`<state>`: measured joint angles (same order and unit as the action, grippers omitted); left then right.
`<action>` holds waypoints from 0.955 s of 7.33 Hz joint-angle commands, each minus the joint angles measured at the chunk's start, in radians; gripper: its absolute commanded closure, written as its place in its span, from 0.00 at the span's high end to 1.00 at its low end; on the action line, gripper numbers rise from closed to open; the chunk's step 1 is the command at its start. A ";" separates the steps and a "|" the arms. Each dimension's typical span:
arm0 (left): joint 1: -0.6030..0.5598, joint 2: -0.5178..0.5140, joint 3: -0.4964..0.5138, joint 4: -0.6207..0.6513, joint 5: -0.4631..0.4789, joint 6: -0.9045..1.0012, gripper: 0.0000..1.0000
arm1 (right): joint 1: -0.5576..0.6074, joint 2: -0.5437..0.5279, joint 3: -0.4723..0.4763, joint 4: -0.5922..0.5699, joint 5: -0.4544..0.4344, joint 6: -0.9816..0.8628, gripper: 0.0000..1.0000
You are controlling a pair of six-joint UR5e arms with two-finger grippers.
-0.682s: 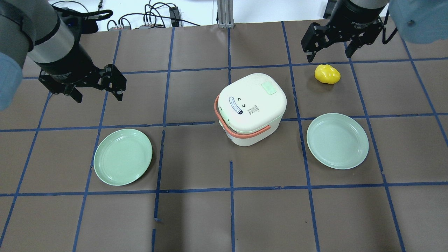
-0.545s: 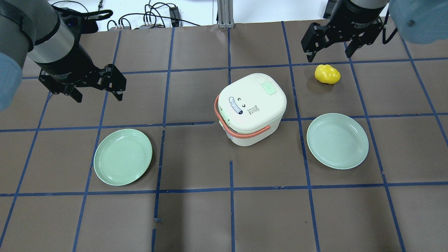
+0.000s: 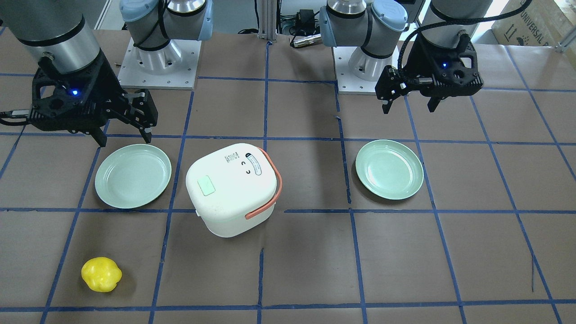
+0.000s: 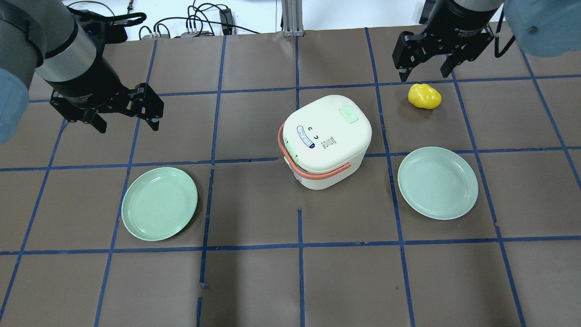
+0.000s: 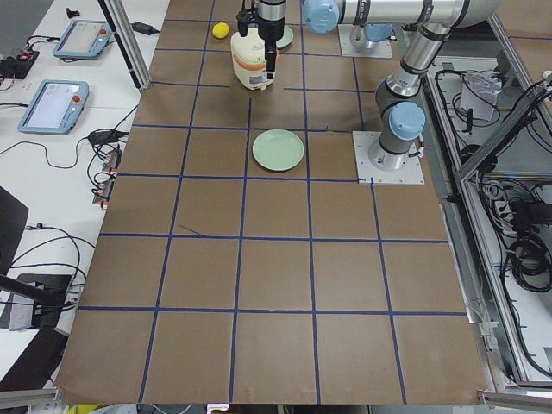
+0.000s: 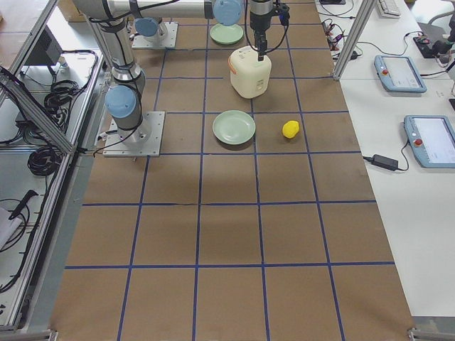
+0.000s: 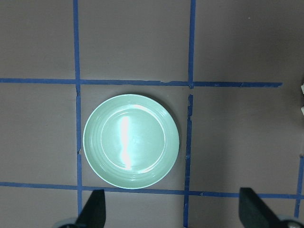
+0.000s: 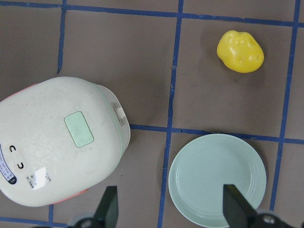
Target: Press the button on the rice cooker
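Note:
The cream rice cooker [image 4: 324,141] with an orange handle stands mid-table, lid shut. Its pale green button [image 4: 348,113] sits on the lid's far right corner and also shows in the front view [image 3: 207,185] and the right wrist view [image 8: 79,128]. My right gripper [image 4: 424,75] is open and empty, high over the table's far right, beyond the cooker. My left gripper [image 4: 127,125] is open and empty, far to the cooker's left. Neither touches the cooker.
A yellow toy pepper [image 4: 424,96] lies just under and near my right gripper. One green plate [image 4: 437,182] lies right of the cooker, another [image 4: 159,203] front left, below my left gripper. The brown table has a blue tape grid; cables lie past its far edge.
My right gripper has stayed in place and begun to close. The left gripper, the cooker and the plates have not moved.

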<state>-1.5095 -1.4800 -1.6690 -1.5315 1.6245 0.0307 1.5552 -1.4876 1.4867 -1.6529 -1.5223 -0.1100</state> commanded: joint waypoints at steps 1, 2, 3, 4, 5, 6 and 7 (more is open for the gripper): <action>0.000 0.000 0.000 0.001 0.000 0.000 1.00 | 0.000 0.007 0.001 -0.004 0.004 -0.003 0.04; 0.000 0.000 0.000 0.001 0.000 0.000 1.00 | 0.000 0.007 0.007 -0.004 0.007 -0.004 0.04; 0.000 0.000 0.000 0.001 0.000 0.000 1.00 | 0.003 0.013 0.021 -0.004 0.057 -0.008 0.04; 0.000 0.000 0.000 0.001 0.000 0.000 1.00 | 0.005 0.032 0.041 -0.007 0.079 -0.023 0.04; 0.000 0.000 0.000 0.001 0.000 0.000 1.00 | 0.011 0.043 0.052 -0.019 0.080 -0.034 0.05; 0.000 0.000 0.000 -0.001 0.000 0.000 1.00 | 0.026 0.065 0.052 -0.050 0.082 -0.054 0.05; 0.000 0.000 0.000 -0.001 0.000 0.000 1.00 | 0.040 0.082 0.052 -0.076 0.094 -0.059 0.05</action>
<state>-1.5094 -1.4803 -1.6690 -1.5319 1.6245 0.0307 1.5785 -1.4284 1.5361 -1.6964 -1.4400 -0.1563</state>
